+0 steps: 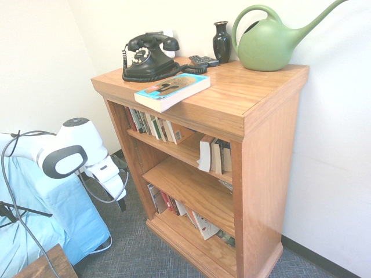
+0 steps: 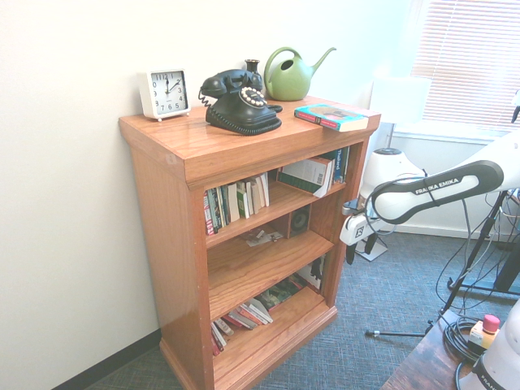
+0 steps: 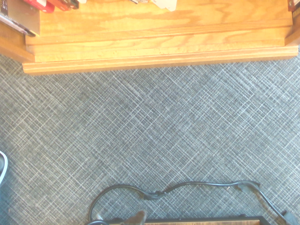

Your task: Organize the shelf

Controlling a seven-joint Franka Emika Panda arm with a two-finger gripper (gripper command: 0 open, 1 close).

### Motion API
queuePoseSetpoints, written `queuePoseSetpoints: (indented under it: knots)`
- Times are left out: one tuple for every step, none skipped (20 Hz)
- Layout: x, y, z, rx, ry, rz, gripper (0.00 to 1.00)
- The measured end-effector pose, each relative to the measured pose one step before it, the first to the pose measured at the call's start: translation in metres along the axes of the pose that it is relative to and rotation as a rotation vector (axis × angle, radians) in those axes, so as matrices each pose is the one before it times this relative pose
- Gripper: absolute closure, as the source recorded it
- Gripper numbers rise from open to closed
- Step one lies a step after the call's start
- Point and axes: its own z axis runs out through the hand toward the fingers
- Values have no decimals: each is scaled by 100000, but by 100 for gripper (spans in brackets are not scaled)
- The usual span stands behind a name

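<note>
— What've I got? First exterior sits high, off one front corner of the shelf (image 1: 255, 116); second takes the opposite corner, further back.
— Wrist?
— Straight down, carpet (image 3: 150, 131) and shelf base.

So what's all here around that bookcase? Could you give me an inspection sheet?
Surface: shelf top, oak, crowded.
Job's things: book flat on top near the front edge; books upright, leaning and toppled on the inner levels.
Clutter: black telephone, dark vase, green watering can, white clock.
Gripper: gripper hangs in front of the shelf, holding nothing; fully open.
Cables: one on the carpet.
Surroundings: white walls, window blinds.
</note>
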Motion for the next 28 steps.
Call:
queuePoseSetpoints:
  knots:
    - [36, -24, -2, 2, 4, 17, 0]
    - [56, 36, -2, -124, 154, 98, 0]
    - [130, 23, -92, -196, 575, 110, 0]
    - [232, 17, -197, -61, 771, 313, 0]
    - [274, -38, -300, 29, 1076, 201, 0]
    - [457, -132, -595, 8, 1977, 5, 0]
    - [525, -176, -771, -431, 2533, 59, 0]
    - [658, -206, -1045, -972, 3020, 202, 0]
    - [814, -133, -1316, -1821, 3586, -215, 0]
    - [971, -14, -1550, -2637, 4342, -160, 0]
    - [1092, 98, -1714, -2787, 4482, 37, 0]
    - [1126, 217, -1735, -2767, 4298, 107, 0]
    - [1076, 242, -1617, -2785, 4110, -280, 0]
    - [1052, 248, -1519, -2734, 4133, -297, 0]
    - [795, 227, -1140, -2600, 3459, -639, 0]
    - [595, 167, -916, -2465, 2982, -796, 0]
    - [439, 130, -773, -2737, 2898, -993, 0]
    - [393, 119, -818, -3166, 3225, -1244, 0]
    - [397, 67, -859, -2968, 3267, -1157, 0]
    - [382, 13, -855, -3066, 3506, -1342, 0]
    - [401, -33, -807, -3066, 3443, -1277, 0]
    - [339, -123, -680, -2946, 3054, -1336, 0]
    - [351, -189, -567, -3072, 3048, -1379, 0]
    - [339, -248, -474, -3025, 2909, -1401, 0]
    - [322, -312, -426, -2975, 2649, -1341, 0]
    - [317, -327, -400, -3195, 3101, -1253, 0]
    - [320, -314, -467, -3170, 3035, -737, 0]
    - [193, -292, -478, -2485, 1933, -449, 0]
